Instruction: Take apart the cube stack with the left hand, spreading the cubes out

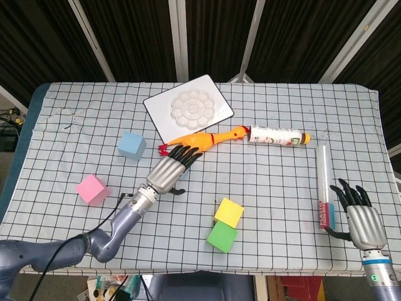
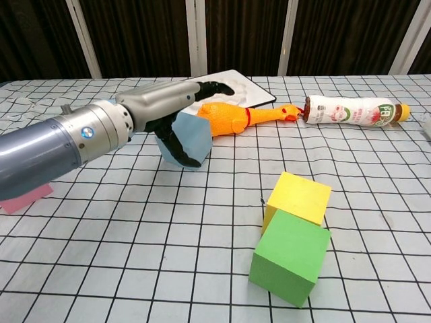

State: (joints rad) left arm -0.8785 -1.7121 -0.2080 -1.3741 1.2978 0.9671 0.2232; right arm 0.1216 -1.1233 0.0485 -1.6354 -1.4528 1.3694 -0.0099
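Observation:
My left hand (image 1: 168, 174) (image 2: 159, 108) lies stretched over a light blue cube (image 2: 189, 140) (image 1: 184, 174), fingers straight above it and thumb down its front face. The cube sits tilted on the cloth just in front of the rubber chicken (image 2: 232, 118); most of it is hidden under the hand in the head view. The yellow cube (image 1: 229, 212) (image 2: 300, 197) leans against the green cube (image 1: 222, 237) (image 2: 291, 256) near the front edge. A second blue cube (image 1: 132, 145) and a pink cube (image 1: 93, 189) lie apart at the left. My right hand (image 1: 360, 216) hovers at the front right, fingers spread, holding nothing.
A white paint palette (image 1: 188, 110) lies at the back, with the chicken (image 1: 200, 140) and a lying bottle (image 1: 276, 135) (image 2: 350, 111) in front of it. A long white tube (image 1: 324, 179) lies beside my right hand. The table edge runs close in front of the green cube.

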